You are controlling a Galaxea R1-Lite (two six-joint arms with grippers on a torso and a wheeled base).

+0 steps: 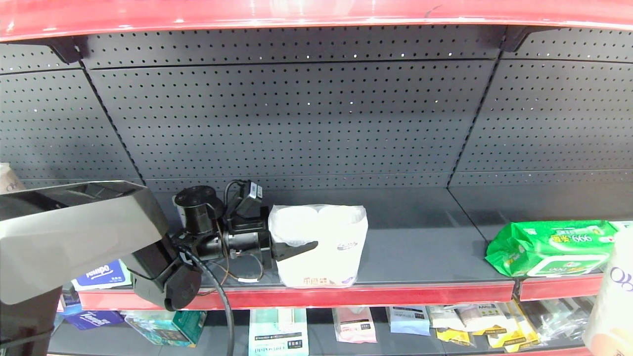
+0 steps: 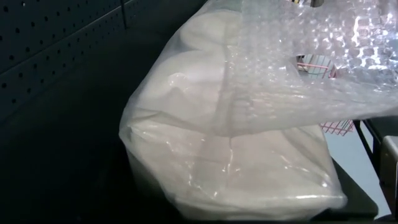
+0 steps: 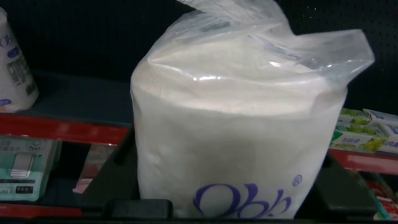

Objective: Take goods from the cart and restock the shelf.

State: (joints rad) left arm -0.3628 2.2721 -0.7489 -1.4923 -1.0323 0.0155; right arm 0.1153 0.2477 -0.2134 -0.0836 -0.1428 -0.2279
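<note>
**Operator:** Head view: what do I log?

**Clerk:** Log your left tool [image 1: 309, 238] clamped on the first roll pack [image 1: 326, 247]; one dark finger [image 1: 296, 248] lies flat against its near side. The pack stands upright on the grey shelf [image 1: 420, 247], at the front edge just behind the red price rail [image 1: 395, 294]. Well apart to the right, a green wipes pack [image 1: 551, 247] lies flat on the same shelf. At the right edge you have the second roll pack [image 1: 610, 296], in front of the shelf. On the lower shelf are assorted flat packets [image 1: 353, 324]. Blue tissue packs [image 1: 101, 274] sit at the left, partly hidden by the arm.

**Operator:** Left wrist view?

**Clerk:** It gives you the first roll pack close up: white rolls under clear, wrinkled film, beside the perforated back panel [image 2: 50, 50]. Past the film is a bit of pink wirework [image 2: 339, 127].

**Operator:** Right wrist view?

**Clerk:** Your right tool [image 3: 230, 193] grips the second roll pack between two dark fingers [image 3: 109, 177]. The pack is upright, with blue lettering low on its front and loose film bunched on top. You also get a white roll item [image 3: 15, 62] standing on the shelf. I cannot tell whether it is the first pack.
</note>
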